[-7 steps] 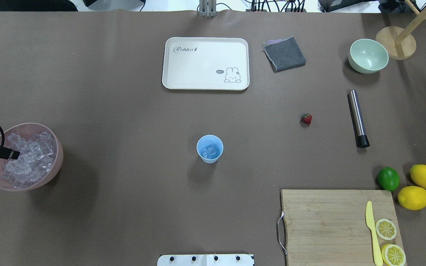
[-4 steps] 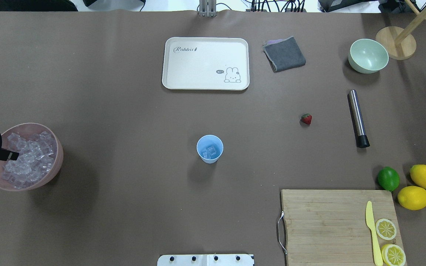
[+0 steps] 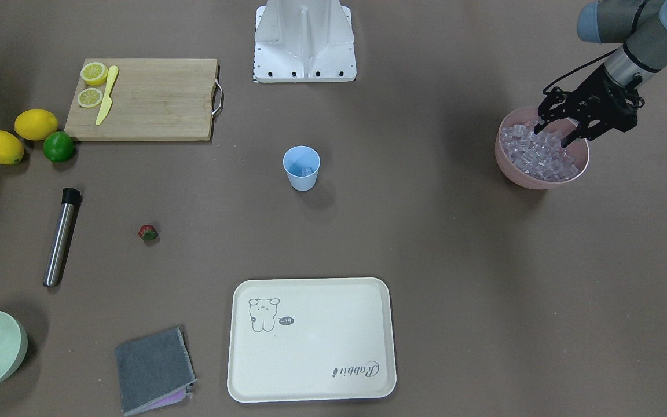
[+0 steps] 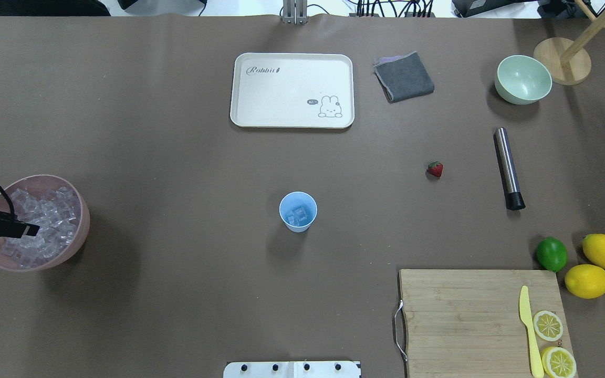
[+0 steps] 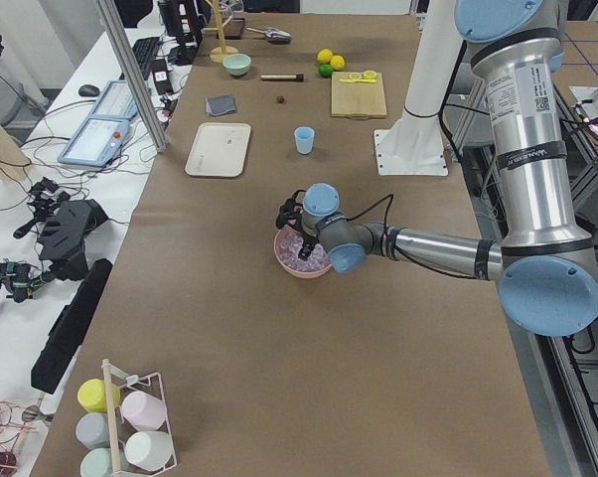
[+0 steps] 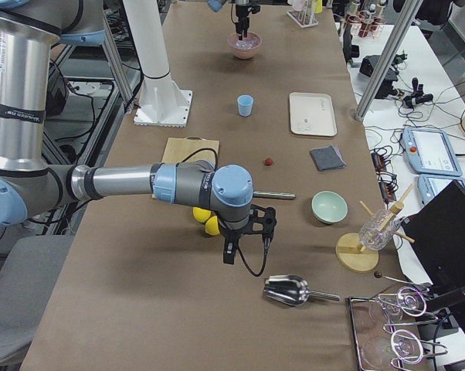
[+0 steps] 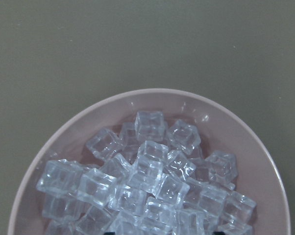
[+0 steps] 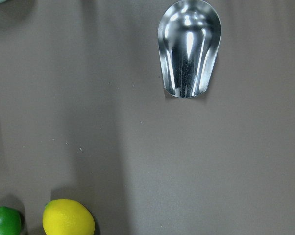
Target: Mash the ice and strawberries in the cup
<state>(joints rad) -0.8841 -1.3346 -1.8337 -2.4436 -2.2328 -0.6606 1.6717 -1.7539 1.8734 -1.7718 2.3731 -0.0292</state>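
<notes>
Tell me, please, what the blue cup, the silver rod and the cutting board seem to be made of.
The cup looks like matte light-blue plastic: a thin, even wall with no shine. The rod seems to be brushed steel with a black, perhaps rubber, end cap. The cutting board appears to be bamboo or wood, showing pale strips.

You have ice point(image 4: 297, 216) in the cup point(image 4: 298, 226). Beyond the cup lies the tray point(image 4: 281, 94), right of it the strawberry point(image 4: 435, 169), well left the heaped bowl point(image 4: 83, 226).

Overhead and front-facing cameras: steep down-looks from opposite sides of the table point(image 4: 124, 131), both centring the cup point(image 4: 298, 211); end cameras: oblique along its length; wrist cameras: close, straight down, left over pink bowl point(image 7: 84, 129), right over metal scoop point(image 8: 189, 46).
</notes>
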